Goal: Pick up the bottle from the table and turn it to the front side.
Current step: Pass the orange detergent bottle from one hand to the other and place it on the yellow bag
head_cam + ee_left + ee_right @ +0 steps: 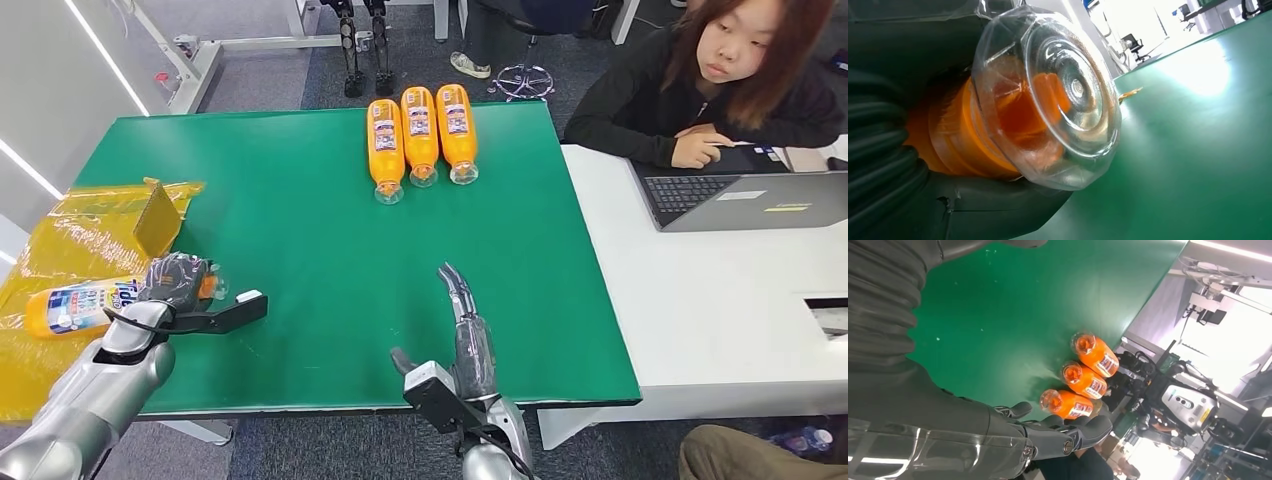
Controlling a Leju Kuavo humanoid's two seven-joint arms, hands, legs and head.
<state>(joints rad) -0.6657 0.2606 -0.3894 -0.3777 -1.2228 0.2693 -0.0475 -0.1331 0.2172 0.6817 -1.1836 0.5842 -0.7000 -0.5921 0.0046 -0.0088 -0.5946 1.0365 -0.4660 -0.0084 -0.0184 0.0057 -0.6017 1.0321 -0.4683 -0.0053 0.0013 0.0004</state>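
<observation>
- The left robot hand (180, 282) is wrapped around a bottle (85, 306) near its cap end — the dark fingers hide the neck, while the labelled body sticks out to the left. I judge this to be the grasp or lift step of the task.
- In the left wrist view the clear cap (1068, 95) faces the camera with the solid orange spout and collar inside and behind it, so the grip sits just behind the cap; that leaves the label free to be read once the bottle is turned.
- The bottle lies on its side over the yellow bags (70, 240) at the left end of the bench (300, 250), apart from the others. Whether it is already lifted off the bag I cannot tell.
- The right robot hand (462, 320) holds nothing, its fingers spread and stretched forward over the green surface near the front edge — probably waiting out of the way.
- Three bottles (420, 135) lie side by side at the far edge, caps toward the robot and labels up; they look like finished ones, showing where the held bottle should go.
- A person (720, 80) sits at a laptop (750, 200) on the adjoining white table, well apart from both hands.
</observation>
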